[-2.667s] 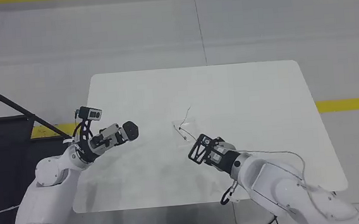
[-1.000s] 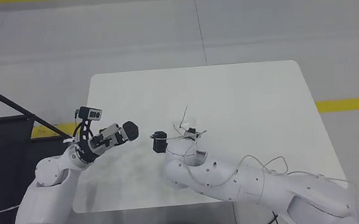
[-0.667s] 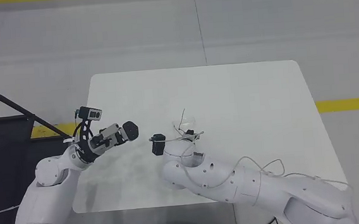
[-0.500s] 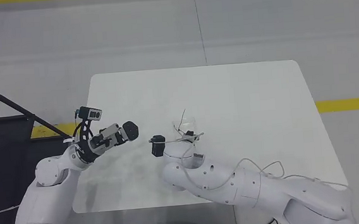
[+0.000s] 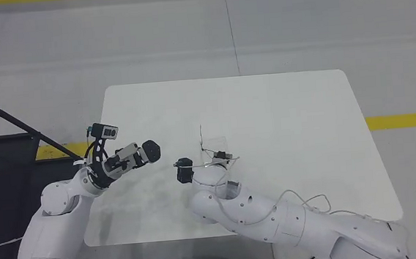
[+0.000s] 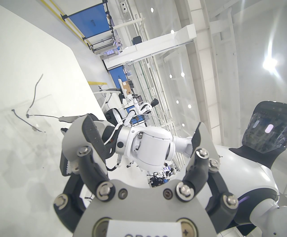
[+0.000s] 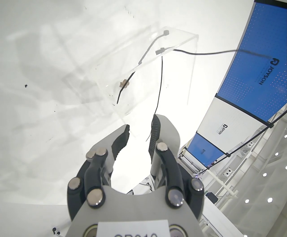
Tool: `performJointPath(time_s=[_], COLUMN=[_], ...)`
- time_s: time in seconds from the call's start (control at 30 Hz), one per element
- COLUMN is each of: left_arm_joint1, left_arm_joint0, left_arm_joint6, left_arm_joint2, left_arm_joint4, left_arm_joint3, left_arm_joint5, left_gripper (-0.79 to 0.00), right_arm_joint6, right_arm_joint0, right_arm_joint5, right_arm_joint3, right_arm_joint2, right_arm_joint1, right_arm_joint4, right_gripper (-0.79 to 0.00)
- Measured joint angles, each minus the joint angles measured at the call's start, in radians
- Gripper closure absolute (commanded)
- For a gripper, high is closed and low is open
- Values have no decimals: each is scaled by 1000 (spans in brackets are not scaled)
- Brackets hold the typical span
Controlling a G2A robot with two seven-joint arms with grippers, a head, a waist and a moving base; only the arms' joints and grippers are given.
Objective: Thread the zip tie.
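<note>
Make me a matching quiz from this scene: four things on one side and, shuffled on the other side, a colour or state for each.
Things:
1. table
2. zip tie
3. acrylic stand
4. left gripper

Descriptions:
A. open, holding nothing
B. white
C. thin and black
D. see-through

Pairs: 1-B, 2-C, 3-D, 4-A
</note>
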Motion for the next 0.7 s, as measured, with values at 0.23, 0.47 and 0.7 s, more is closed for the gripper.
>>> performJointPath(time_s=[0.23,0.47,0.7], left_arm_joint1=[0,0,0], left_arm_joint0=[0,0,0], left_arm_joint6=[0,0,0], left_arm_joint2=[0,0,0], left_arm_joint4=[0,0,0], left_arm_joint3=[0,0,0], left_arm_joint5=[0,0,0], left_gripper=[-785,-785,-785], right_arm_joint6=[0,0,0], right_arm_joint0=[-60,-136,-200], right_arm_joint5=[-37,-88,-103], right_arm_joint3=[-35,-93,-125], right_arm_joint2=[56,130,176], right_arm_joint1=[3,-1,-16], right_arm_joint4=[-77,-179,-263], right_gripper=[-336,-311,-305])
